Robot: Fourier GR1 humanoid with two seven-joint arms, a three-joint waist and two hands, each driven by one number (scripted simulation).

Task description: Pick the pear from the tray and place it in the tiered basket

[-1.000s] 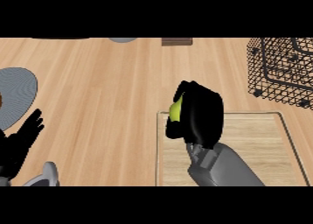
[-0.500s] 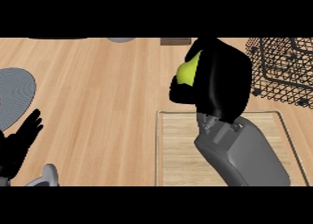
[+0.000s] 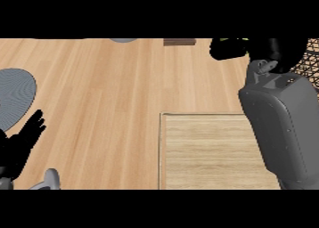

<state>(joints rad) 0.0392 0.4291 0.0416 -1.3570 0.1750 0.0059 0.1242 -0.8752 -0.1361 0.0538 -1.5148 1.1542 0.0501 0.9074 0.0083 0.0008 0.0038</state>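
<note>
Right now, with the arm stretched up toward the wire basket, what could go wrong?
The right hand sits at the view's top edge with only a sliver of yellow-green pear showing, so its seating in the fingers is hard to check; it might slip. The tiered basket is mostly hidden behind the forearm, so the hand could clip its wire rim. The left hand rests open at lower left.

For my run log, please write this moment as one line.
phase: carrying to tiered basket | right hand: curled round pear, at view's top | tray: no pear on it | left hand: open, resting lower left
</note>
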